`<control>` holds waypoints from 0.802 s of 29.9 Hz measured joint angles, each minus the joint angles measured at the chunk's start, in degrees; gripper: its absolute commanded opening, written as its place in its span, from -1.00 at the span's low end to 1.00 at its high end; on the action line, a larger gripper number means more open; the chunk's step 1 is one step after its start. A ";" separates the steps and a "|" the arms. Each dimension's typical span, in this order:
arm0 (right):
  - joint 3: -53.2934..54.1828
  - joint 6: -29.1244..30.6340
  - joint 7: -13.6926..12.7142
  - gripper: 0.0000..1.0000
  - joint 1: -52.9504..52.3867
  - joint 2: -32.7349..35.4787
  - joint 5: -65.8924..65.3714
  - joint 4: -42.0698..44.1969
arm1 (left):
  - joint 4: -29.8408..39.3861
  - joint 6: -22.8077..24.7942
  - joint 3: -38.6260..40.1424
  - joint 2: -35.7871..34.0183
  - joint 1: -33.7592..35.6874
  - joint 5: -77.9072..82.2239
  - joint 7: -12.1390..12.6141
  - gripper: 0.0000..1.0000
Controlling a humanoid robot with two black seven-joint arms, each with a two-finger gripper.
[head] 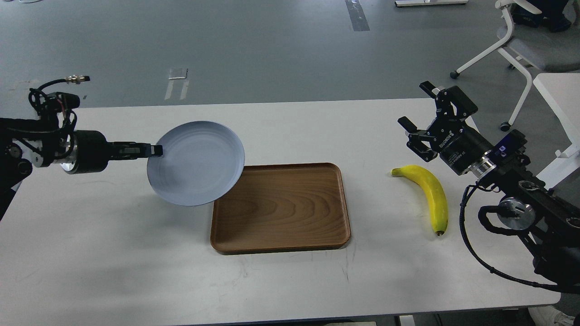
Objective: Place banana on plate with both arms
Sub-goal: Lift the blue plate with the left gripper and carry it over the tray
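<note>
My left gripper (156, 150) is shut on the left rim of the pale blue-grey plate (197, 163) and holds it in the air, tilted, its right edge over the upper left corner of the wooden tray (281, 208). The yellow banana (428, 192) lies on the white table (290, 280) right of the tray, its stem end pointing up-left. My right gripper (419, 113) is open and empty, hovering just above and behind the banana's stem end.
The brown wooden tray sits at the table's middle with nothing in it. A white office chair (521, 40) and a second white table (559, 97) stand on the grey floor at the far right, behind my right arm.
</note>
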State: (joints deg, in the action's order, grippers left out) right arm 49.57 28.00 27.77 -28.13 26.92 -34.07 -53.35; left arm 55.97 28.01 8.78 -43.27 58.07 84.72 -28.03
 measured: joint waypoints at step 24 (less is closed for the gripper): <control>-0.37 0.00 -0.34 1.00 -6.35 -0.19 0.07 0.53 | -15.73 -0.02 -7.20 29.70 4.44 4.81 3.76 -1.00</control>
State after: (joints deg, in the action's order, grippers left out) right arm 49.20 28.00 27.43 -34.47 26.73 -34.01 -52.82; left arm 40.24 27.99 1.57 -13.56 62.51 89.53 -24.27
